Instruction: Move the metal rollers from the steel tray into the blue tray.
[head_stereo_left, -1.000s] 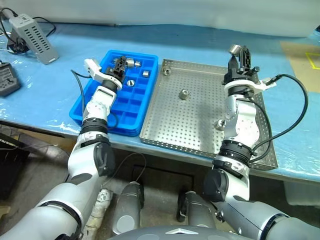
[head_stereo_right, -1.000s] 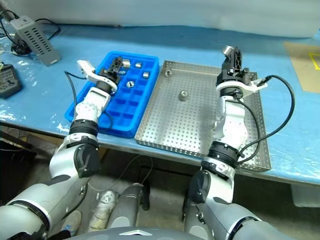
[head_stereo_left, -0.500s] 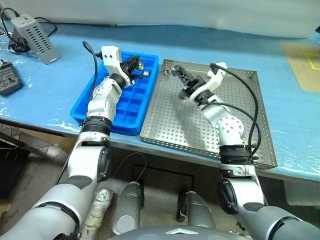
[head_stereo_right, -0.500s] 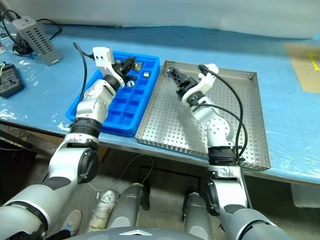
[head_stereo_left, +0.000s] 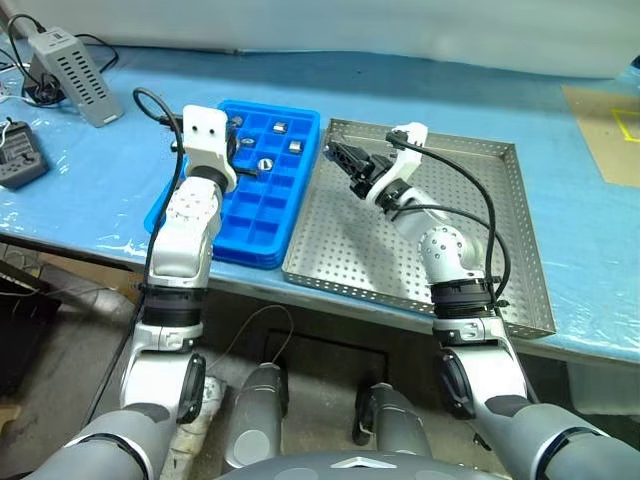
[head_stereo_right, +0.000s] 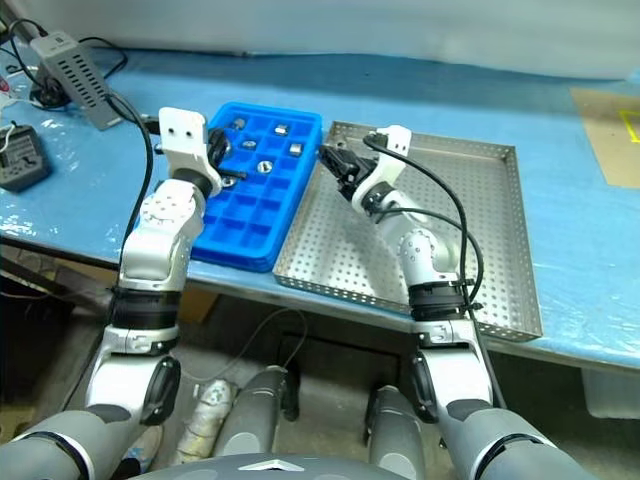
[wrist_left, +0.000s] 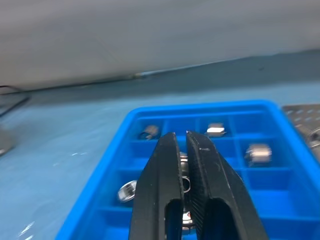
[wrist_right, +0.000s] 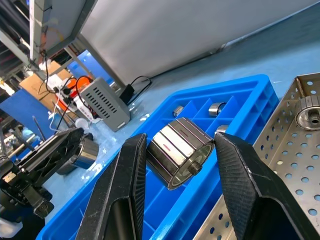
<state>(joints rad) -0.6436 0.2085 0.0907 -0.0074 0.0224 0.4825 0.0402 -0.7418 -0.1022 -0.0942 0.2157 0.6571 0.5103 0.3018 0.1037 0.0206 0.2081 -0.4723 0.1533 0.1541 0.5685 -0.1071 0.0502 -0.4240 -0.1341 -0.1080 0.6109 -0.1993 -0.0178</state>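
1. The blue tray (head_stereo_left: 262, 190) and the steel tray (head_stereo_left: 470, 260) lie side by side on the tabletop (head_stereo_left: 90, 190), their long rims touching or nearly so. Both reach close to the tabletop's near edge.

2. The right claw (wrist_right: 177, 155) is clenched on a metal roller (wrist_right: 180, 158), which sits crosswise between its two fingers. In the head views this claw (head_stereo_left: 340, 158) hangs over the far left corner of the steel tray, just beside the rim shared with the blue tray.

3. One more roller (wrist_right: 311, 113) lies on the perforated floor in that same far corner, close to the rim. At least one more is hidden under the right arm; the rest of the steel floor is bare, leaving wide room to the right and toward the near edge.

4. The left claw (wrist_left: 181, 145) is clenched with nothing between its fingers. It sits above the far left part of the blue tray.

5. Several rollers (head_stereo_left: 281, 127) already lie in the blue tray's far compartments. The near rows of compartments are unfilled.

6. A grey vented box (head_stereo_left: 62, 62) with cables sits on the far left of the tabletop, well apart from both trays.
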